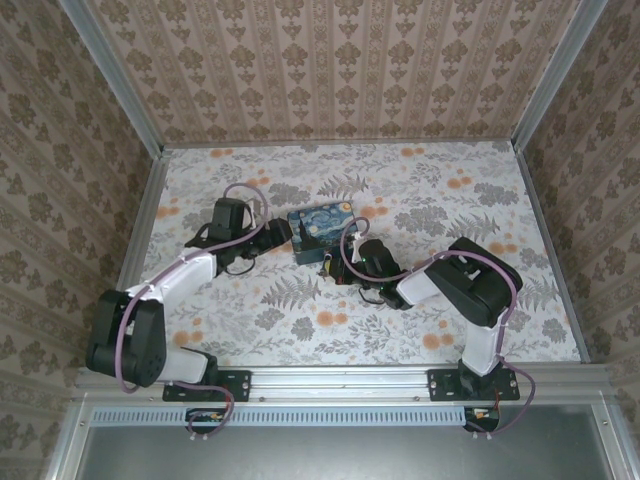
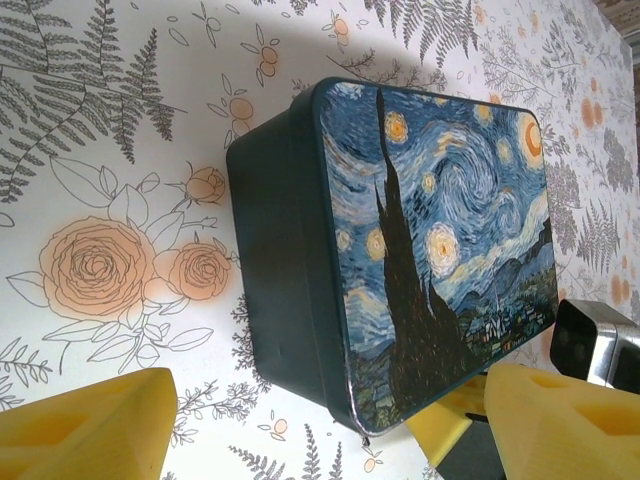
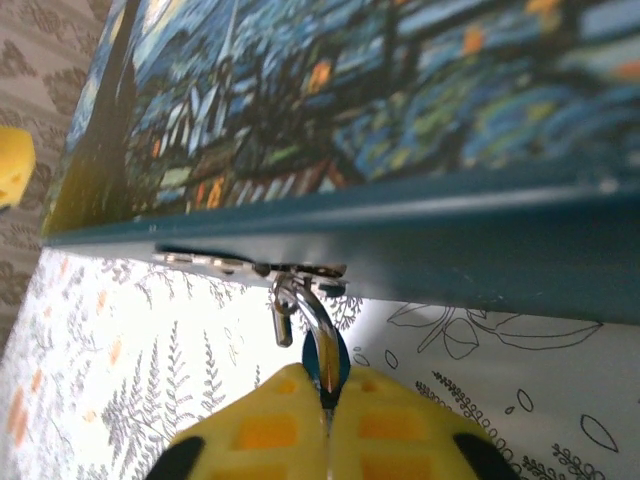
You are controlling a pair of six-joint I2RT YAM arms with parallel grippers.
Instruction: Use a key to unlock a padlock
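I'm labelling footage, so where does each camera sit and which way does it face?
Top: above and behind, looking down on the table; both arms show.
Left wrist: beside the box, facing its side and lid; left fingers apart at bottom.
Right wrist: low at the box front, facing the padlock; right fingers pinch it.
All three share the box.

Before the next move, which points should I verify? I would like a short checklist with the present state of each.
1. Right gripper shut on the padlock: ok.
2. Padlock hanging from the hasp of the box: ok.
3. Left gripper open: ok.
4. Key in the left gripper: not ok, its fingers hold nothing.
5. Place of the key: cannot tell.
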